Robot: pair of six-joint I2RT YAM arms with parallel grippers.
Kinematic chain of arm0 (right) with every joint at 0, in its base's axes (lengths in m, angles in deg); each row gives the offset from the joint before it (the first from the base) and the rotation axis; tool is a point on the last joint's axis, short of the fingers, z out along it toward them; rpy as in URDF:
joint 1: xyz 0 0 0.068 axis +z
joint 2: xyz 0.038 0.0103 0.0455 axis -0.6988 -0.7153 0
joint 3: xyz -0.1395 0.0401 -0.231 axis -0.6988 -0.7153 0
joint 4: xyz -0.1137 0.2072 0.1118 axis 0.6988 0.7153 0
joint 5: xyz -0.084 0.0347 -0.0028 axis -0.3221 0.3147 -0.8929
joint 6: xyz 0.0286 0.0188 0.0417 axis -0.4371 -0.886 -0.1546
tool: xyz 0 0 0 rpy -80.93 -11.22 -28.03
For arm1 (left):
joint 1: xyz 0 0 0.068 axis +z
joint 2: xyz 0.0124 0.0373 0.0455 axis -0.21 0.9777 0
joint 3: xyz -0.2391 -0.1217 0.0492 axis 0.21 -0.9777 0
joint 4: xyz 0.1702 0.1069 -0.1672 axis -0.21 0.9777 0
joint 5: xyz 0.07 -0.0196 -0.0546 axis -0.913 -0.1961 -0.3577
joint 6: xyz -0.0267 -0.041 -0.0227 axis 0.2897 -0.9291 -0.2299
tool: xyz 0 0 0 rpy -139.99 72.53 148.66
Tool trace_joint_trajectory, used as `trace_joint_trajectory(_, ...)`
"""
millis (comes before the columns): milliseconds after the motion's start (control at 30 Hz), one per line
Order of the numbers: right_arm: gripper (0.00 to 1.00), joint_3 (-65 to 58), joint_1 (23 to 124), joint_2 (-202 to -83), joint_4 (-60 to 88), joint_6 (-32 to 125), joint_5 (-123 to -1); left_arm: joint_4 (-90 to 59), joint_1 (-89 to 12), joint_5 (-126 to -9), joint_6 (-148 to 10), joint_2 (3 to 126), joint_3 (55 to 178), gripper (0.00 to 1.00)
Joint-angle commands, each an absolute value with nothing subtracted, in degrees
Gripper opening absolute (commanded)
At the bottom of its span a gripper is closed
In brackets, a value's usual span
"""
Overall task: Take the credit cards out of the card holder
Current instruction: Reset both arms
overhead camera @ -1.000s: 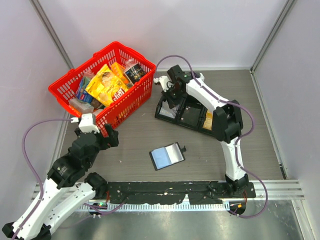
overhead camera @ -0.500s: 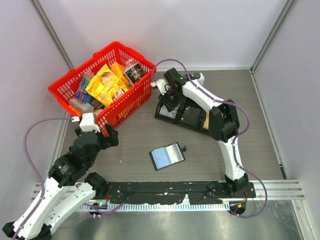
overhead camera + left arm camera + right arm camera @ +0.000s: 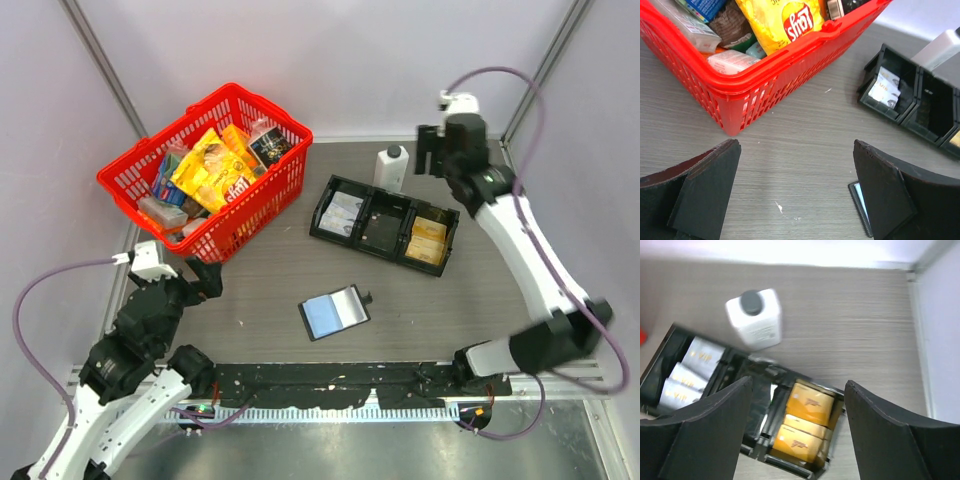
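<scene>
The card holder (image 3: 335,311) lies open on the table, showing a light blue face and a grey face; one corner of it (image 3: 859,196) peeks from behind my left gripper's right finger. Grey credit cards (image 3: 345,212) (image 3: 687,372) (image 3: 885,85) lie in the black tray's left compartment. Golden-yellow credit cards (image 3: 430,240) (image 3: 805,422) fill its right one. My left gripper (image 3: 203,276) (image 3: 796,150) is open and empty, well above bare table left of the holder. High at the back right, my right gripper (image 3: 437,152) (image 3: 798,385) hangs open and empty above the tray.
The black three-compartment tray (image 3: 381,228) (image 3: 760,405) sits right of centre. A white bottle with a black cap (image 3: 392,167) (image 3: 755,317) stands just behind it. A red basket (image 3: 255,205) (image 3: 790,55) full of snack packs stands at the back left, close ahead of my left gripper.
My right arm rose from the tray's left compartment and swung up to the back right, its jaws opening. My left arm drew back a little toward the near left.
</scene>
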State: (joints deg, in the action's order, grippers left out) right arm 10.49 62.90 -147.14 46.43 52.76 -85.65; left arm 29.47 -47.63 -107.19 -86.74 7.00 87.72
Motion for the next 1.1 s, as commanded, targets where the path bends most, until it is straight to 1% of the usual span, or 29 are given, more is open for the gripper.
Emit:
trace_joint_trajectory(0, 0.79, -0.79, 61.30, -130.28, 41.26, 43.72, -98.56, 26.24, -47.46, -109.50, -87.15, 2.20, 87.27, 1.00)
trace_joint_trajectory(100, 0.80, -7.49, 61.03, -120.15, 40.82, 43.63, -105.32, 26.59, -47.37, -110.46, -87.32, -0.62, 87.71, 1.00)
trace_joint_trajectory(167, 0.80, -13.10, 61.03, -110.85, 40.91, 43.54, -107.53, 27.12, -47.46, -111.95, -87.06, -2.20, 88.15, 1.00)
trace_joint_trajectory(267, 0.81, -18.04, 61.03, -101.16, 41.00, 42.92, -109.81, 28.26, -47.28, -114.76, -86.45, -5.01, 88.77, 1.00)
trace_joint_trajectory(367, 0.81, -25.14, 61.03, -89.67, 38.72, 43.54, -110.70, 29.40, -47.37, -117.14, -86.44, -7.39, 88.68, 1.00)
trace_joint_trajectory(533, 0.81, -34.30, 61.03, -75.32, 34.59, 45.82, -110.53, 29.23, -47.37, -118.02, -87.58, -11.94, 86.75, 1.00)
trace_joint_trajectory(800, 0.81, -45.10, 61.03, -61.34, 28.52, 46.71, -112.46, 29.67, -47.37, -120.92, -87.85, -13.11, 85.69, 1.00)
trace_joint_trajectory(867, 0.81, -45.38, 61.03, -61.49, 29.30, 45.30, -114.56, 29.93, -47.28, -121.54, -87.85, -13.20, 85.78, 1.00)
trace_joint_trajectory(1067, 0.81, -47.67, 60.94, -61.23, 26.67, 45.91, -115.71, 29.84, -47.37, -124.26, -87.41, -13.28, 85.60, 1.00)
